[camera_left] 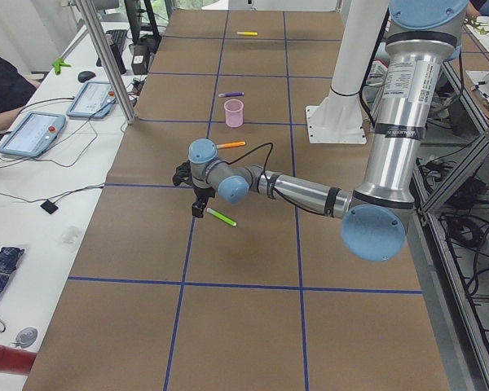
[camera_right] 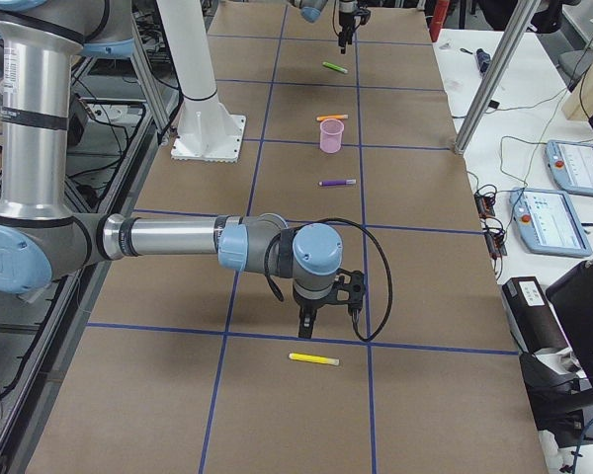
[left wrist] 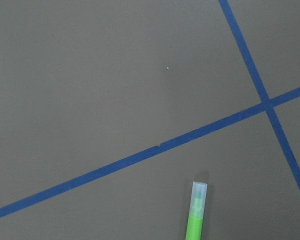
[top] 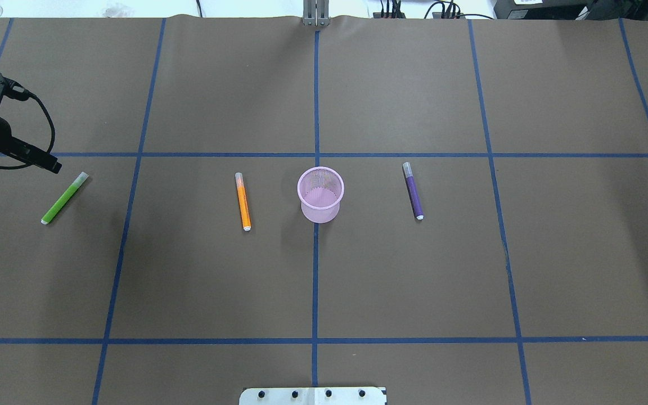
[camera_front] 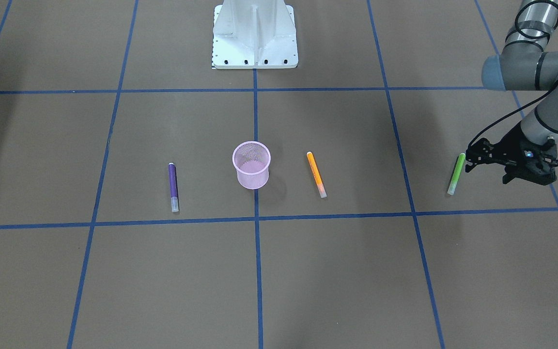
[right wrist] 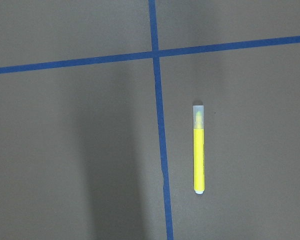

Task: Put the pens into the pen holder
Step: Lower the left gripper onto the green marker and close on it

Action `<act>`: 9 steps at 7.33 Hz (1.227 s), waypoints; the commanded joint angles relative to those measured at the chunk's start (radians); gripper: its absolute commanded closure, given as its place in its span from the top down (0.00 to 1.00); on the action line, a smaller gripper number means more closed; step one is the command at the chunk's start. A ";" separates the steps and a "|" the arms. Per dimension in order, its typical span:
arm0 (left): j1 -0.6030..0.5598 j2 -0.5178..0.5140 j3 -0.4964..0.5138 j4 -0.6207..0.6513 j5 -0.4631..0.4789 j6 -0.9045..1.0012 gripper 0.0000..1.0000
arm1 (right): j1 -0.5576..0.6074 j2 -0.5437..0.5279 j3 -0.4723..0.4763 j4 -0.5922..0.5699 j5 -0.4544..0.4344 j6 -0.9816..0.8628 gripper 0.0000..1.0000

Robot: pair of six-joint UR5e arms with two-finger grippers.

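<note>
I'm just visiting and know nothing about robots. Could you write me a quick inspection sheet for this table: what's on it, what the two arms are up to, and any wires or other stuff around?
Surface: brown table with a blue tape grid.
Job's things: pink holder upright at centre, empty. Orange pen and purple pen lie on either side of it, apart from it. Green pen and yellow pen lie far out at opposite ends.
Clutter: nothing seen.
Grippers: left gripper hovers by the green pen, right gripper by the yellow pen. Neither holds anything; the fingers are open on both.
Cables: a black cable loops at each wrist.
Surroundings: white pedestal; tablets on a side bench.
</note>
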State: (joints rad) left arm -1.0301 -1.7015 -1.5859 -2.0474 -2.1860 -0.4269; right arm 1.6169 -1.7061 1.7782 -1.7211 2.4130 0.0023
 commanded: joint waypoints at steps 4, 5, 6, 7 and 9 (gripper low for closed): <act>0.091 -0.021 0.049 -0.033 0.043 -0.035 0.88 | 0.000 0.000 -0.002 0.000 -0.002 -0.001 1.00; 0.091 -0.033 0.058 -0.033 0.041 -0.036 0.83 | 0.000 0.000 -0.002 0.000 -0.002 -0.001 1.00; 0.091 -0.040 0.070 -0.034 0.041 -0.035 0.76 | 0.000 0.000 -0.003 0.000 -0.003 -0.002 1.00; 0.091 -0.041 0.075 -0.036 0.041 -0.033 0.76 | 0.000 0.000 -0.002 0.000 -0.003 -0.002 1.00; 0.091 -0.043 0.089 -0.037 0.041 -0.029 0.72 | 0.000 0.000 -0.002 0.000 0.000 -0.002 1.00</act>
State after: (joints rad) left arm -0.9389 -1.7424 -1.5063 -2.0838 -2.1445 -0.4580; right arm 1.6168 -1.7058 1.7762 -1.7211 2.4113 0.0001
